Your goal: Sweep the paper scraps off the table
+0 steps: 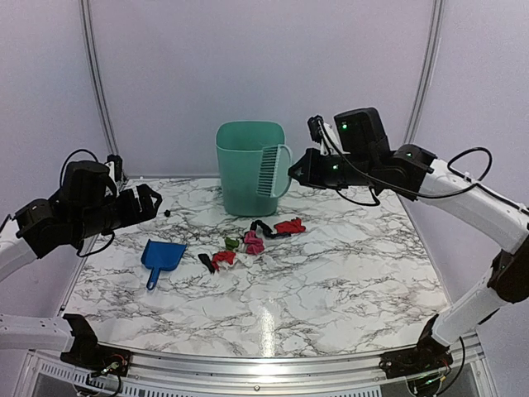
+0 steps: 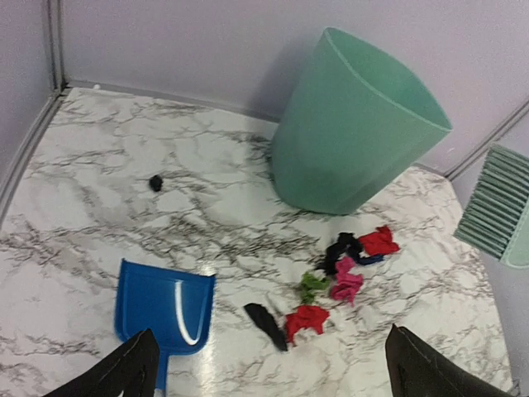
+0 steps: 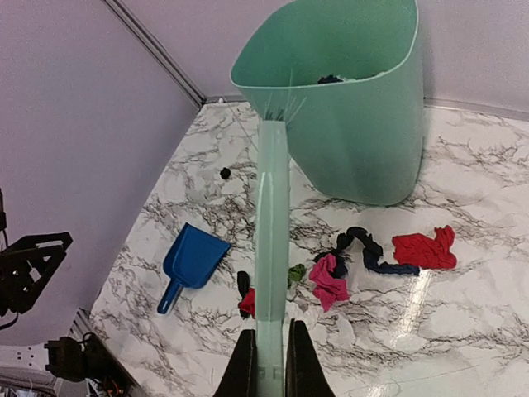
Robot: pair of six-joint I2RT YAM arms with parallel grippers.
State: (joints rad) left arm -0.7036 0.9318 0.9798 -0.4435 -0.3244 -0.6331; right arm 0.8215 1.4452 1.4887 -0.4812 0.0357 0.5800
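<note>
Middle of surface: paper scraps, clustered right of blue dustpan, below green bin. Left of frame: left claw spread wide, empty. Upper right: right claw clamped on green brush.

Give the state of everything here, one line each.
paper scraps, loose on the table, unswept
blue dustpan, flat on the table, empty, unheld
green brush, in the air, gripped by its handle
green bin, upright, at the back
left pincer, open, empty
right pincer, shut on the green brush
</note>
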